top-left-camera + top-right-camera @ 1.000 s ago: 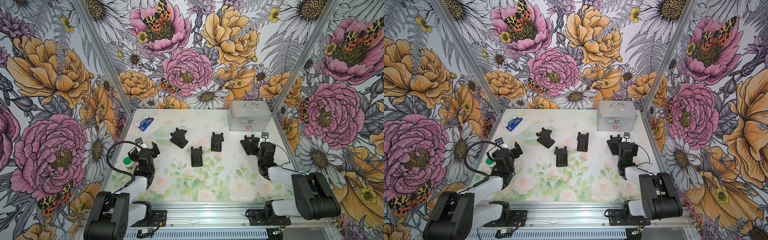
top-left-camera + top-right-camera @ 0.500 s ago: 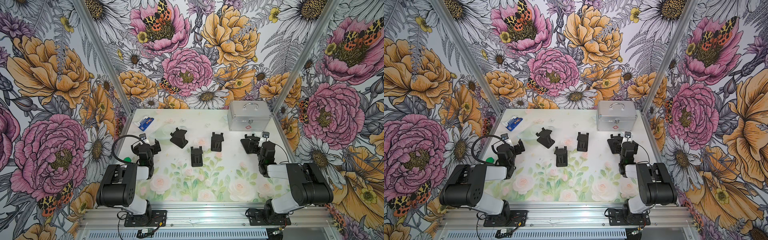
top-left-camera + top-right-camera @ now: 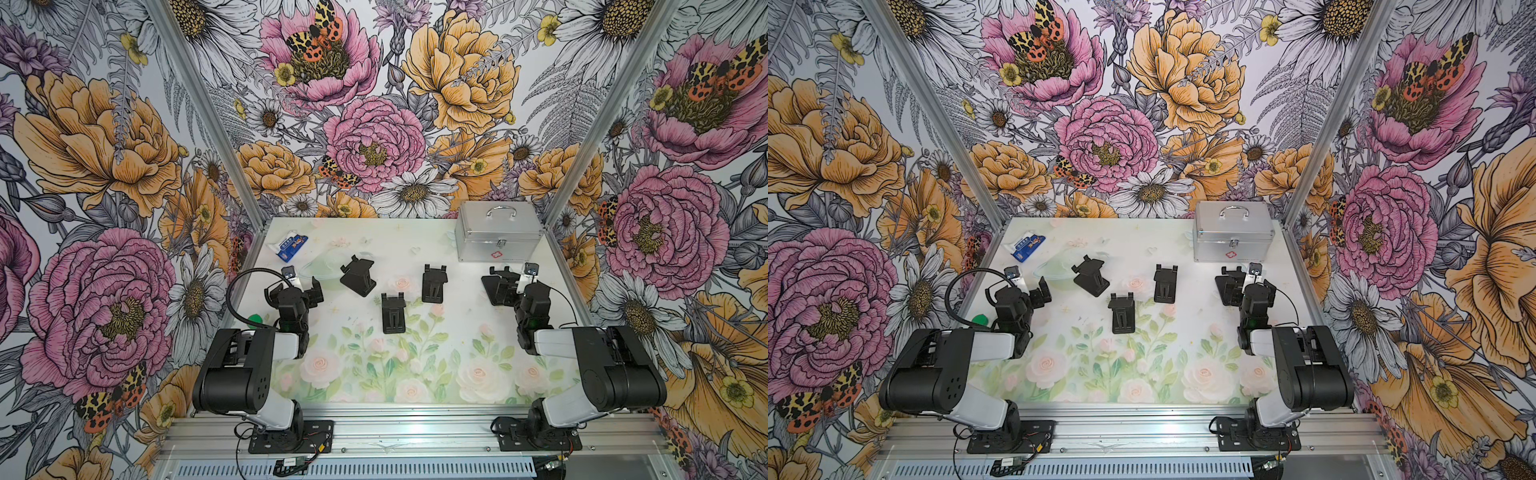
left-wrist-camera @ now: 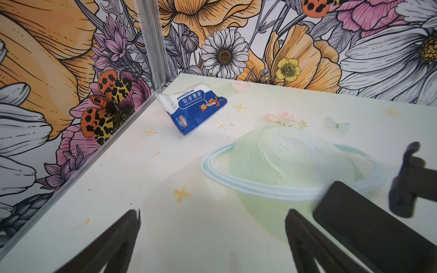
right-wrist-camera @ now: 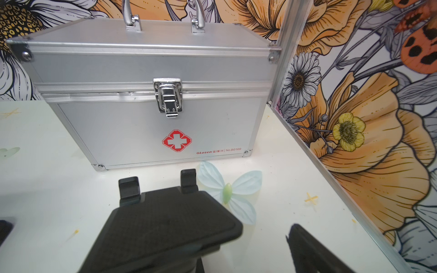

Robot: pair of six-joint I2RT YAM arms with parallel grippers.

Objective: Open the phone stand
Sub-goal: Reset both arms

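Pale rose-printed tabletop (image 3: 449, 328), four phone stands (image 3: 393, 313) — giant-flower walls (image 3: 374, 137), aluminium corner posts (image 3: 203, 104).

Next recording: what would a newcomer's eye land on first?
The loud floral walls all around. Then the silver first-aid case in the back right corner of the table, and four black stands strewn across its middle.

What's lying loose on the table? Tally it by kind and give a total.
Black phone stands: 4
Silver first-aid case: 1
Gauze bandage packet: 1
Green object, partly hidden: 1
Total: 7
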